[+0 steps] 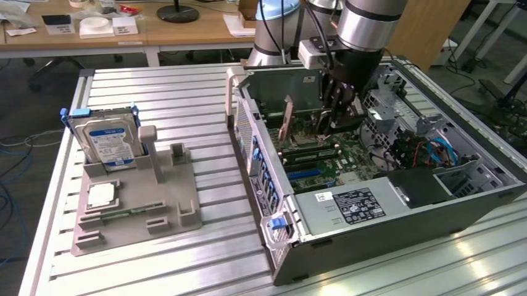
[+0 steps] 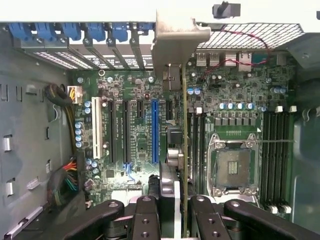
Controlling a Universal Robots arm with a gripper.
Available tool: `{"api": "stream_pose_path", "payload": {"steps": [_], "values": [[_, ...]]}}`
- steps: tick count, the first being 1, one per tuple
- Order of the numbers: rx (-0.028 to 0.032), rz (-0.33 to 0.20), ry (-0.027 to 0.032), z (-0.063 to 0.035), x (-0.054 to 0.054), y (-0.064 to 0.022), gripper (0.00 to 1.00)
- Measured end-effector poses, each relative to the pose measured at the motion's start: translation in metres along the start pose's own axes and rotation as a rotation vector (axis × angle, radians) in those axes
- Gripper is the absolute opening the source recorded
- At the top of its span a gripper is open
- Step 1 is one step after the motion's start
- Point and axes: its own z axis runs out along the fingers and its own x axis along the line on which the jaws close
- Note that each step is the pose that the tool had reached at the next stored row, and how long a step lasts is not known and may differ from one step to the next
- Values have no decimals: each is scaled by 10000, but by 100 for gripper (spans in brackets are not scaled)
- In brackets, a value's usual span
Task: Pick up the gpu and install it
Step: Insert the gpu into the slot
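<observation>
- the end effector (image 1: 339,117) hangs inside the open computer case (image 1: 371,246), low over the motherboard (image 1: 329,166), at the tip of the arm (image 1: 366,24) that reaches in from above.
- the wrist view adds the grip itself: two black fingers (image 2: 146,215) are clenched on the gpu (image 2: 177,137), one on each flat side. the card is seen edge-on, running straight out ahead of the end effector.
- the gpu's metal bracket (image 2: 175,35) sits at the end of the card farthest from the end effector, near the case wall that carries a row of blue clips (image 2: 90,30).
- the wrist view also shows a long blue slot (image 2: 154,130) on the board to one side of the held card and the open cpu socket (image 2: 232,167) to the other. whether the card's lower edge is seated in a slot cannot be told.
- the exterior view shows what lies outside the case: a hard drive (image 1: 107,139) with a blue-white label stands upright in a grey fixture (image 1: 136,209) on the slatted tabletop (image 1: 165,98). it is well apart from the end effector, toward the exterior view's left.
</observation>
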Motion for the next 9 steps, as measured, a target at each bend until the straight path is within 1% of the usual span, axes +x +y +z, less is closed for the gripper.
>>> {"api": "stream_pose_path", "payload": {"steps": [6,9], "values": [[1,3,12,57,33,3,28],[4,134,17,105,35,23,28]]}}
